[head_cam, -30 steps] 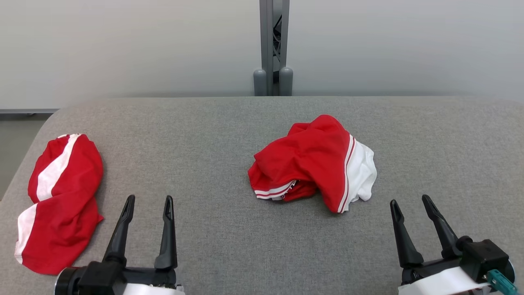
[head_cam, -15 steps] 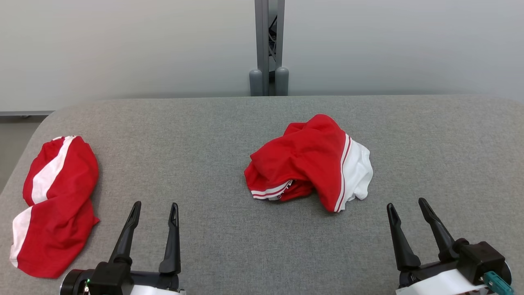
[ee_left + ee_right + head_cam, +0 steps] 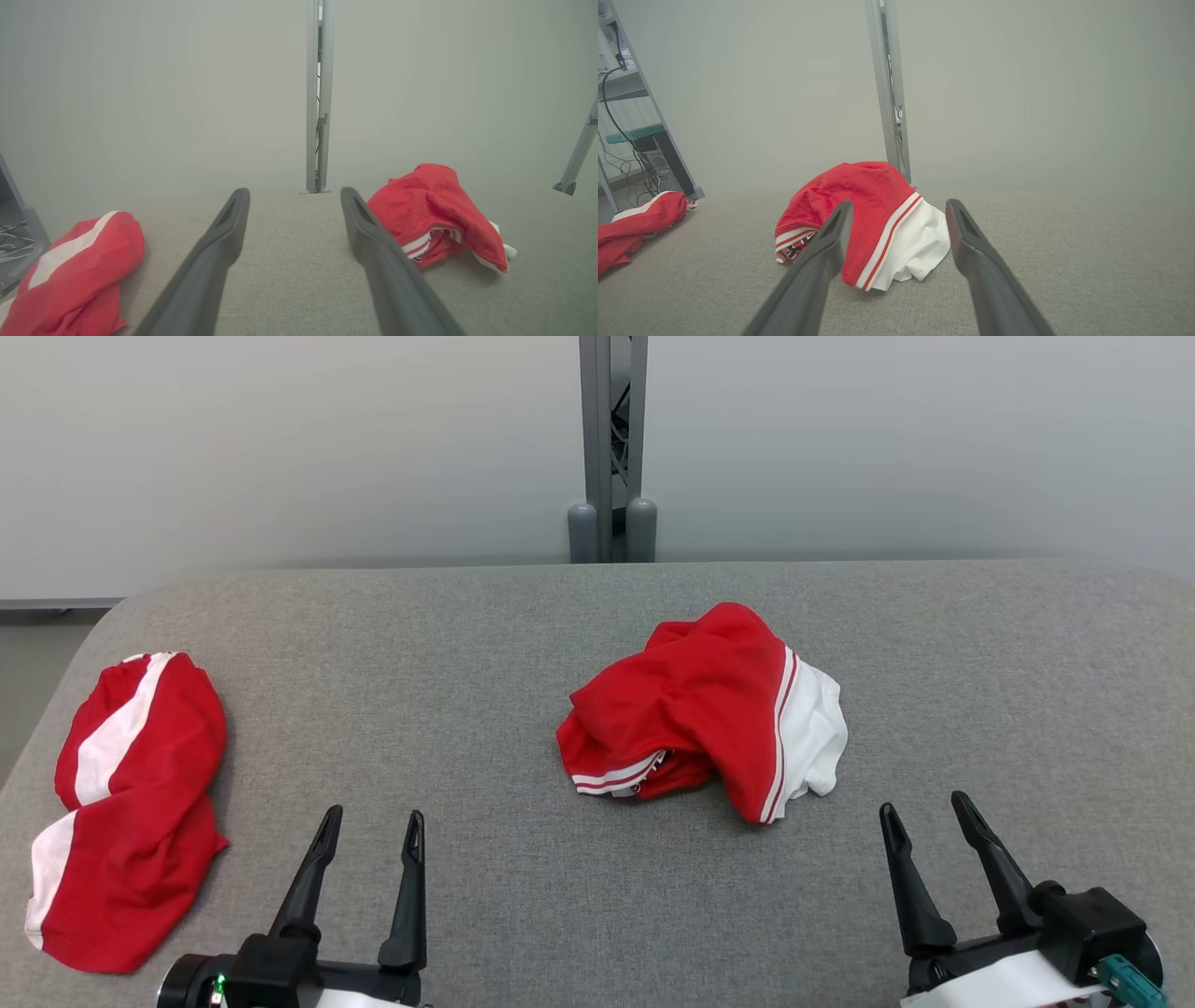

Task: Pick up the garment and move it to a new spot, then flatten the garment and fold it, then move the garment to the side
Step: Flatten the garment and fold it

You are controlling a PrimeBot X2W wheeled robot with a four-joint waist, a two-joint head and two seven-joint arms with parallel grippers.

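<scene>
Find the garment (image 3: 695,709) crumpled in a red-and-white heap at the middle of the head view, lying straight on the grey bench (image 3: 485,644), well apart from both hands. Find the left hand (image 3: 373,814) at lower left and the right hand (image 3: 922,803) at lower right — each opened wide, gripping nothing, pointing up the frame. Likely to go wrong first: pinching only the top layer of the heap, lifting a single fold and leaving the rest dragging or bunched tighter; caused by the overlapping layers, with the striped band partly tucked under. Could also mistake the second garment (image 3: 131,812), same red and white, at the far left of the frame near the bench's rounded edge; reaching there with the left hand might nudge it over. Might snag a fingertip in the bench's woven cover by coming down too steeply. Worth watching the grey post (image 3: 611,448) at upper centre if carrying cloth far back. Containers: none to report — nothing holding anything, both garments loose on the bench.
</scene>
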